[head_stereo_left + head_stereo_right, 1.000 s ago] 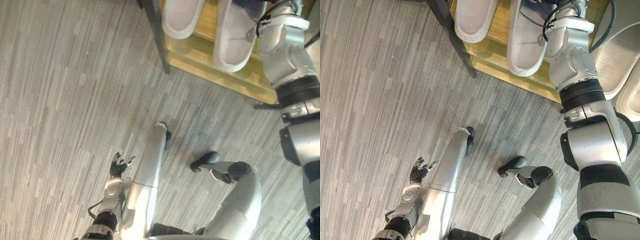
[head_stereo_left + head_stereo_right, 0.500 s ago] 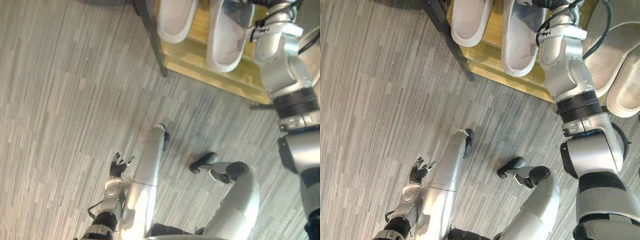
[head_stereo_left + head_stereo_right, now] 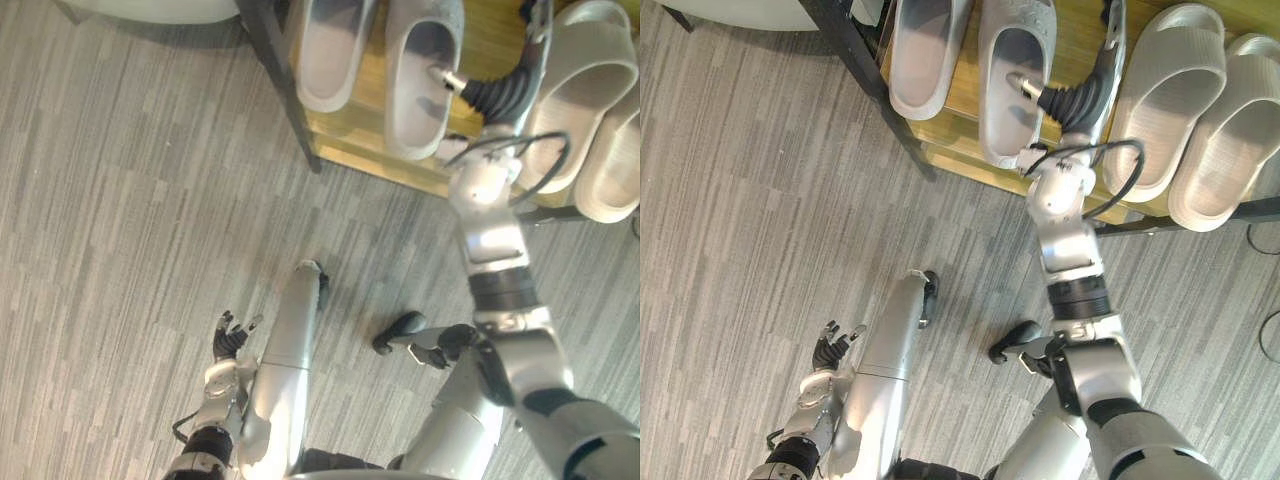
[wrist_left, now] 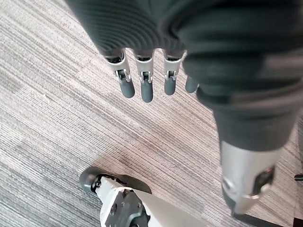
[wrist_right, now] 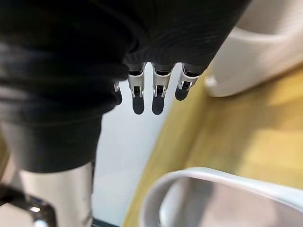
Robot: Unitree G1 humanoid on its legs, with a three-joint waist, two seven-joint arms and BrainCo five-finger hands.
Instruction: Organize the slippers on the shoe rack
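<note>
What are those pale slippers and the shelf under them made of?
The pale grey slippers look like moulded foam or soft rubber: matte, thick, one seamless piece. The yellow shelf board looks like varnished wood or bamboo, with a faint sheen; its dark post is probably metal.

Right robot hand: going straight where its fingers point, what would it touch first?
Likely nothing near: the right robot hand points along bare yellow wooden shelf between grey slipper and beige slipper; depth unclear.
</note>
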